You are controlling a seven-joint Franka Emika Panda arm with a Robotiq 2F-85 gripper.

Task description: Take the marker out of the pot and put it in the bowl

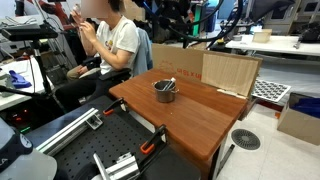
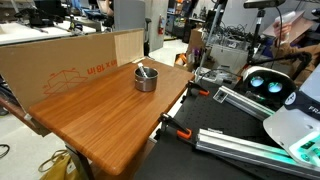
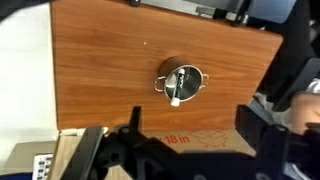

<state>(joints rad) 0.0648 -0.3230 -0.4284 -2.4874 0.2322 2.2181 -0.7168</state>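
Observation:
The small silver pot (image 3: pixel 181 82) stands near the middle of the wooden table (image 3: pixel 100 70) and shows in both exterior views (image 1: pixel 165 91) (image 2: pixel 146 79). The marker (image 3: pixel 177 88) lies slanted inside it, a thin stick with a pale tip over the rim. It also shows poking out of the pot in an exterior view (image 2: pixel 143 70). My gripper (image 3: pixel 193 135) hangs high above the table, open and empty. Its two dark fingers are spread wide, and the pot lies beyond them. No bowl is in view. The gripper shows near the top of the exterior views.
A cardboard box (image 1: pixel 230 72) (image 2: pixel 60 62) stands along one table edge; its printed flap (image 3: pixel 180 140) shows between my fingers. A seated person (image 1: pixel 105 40) is beyond the table. Metal rails and clamps (image 2: pixel 230 135) lie by the robot base.

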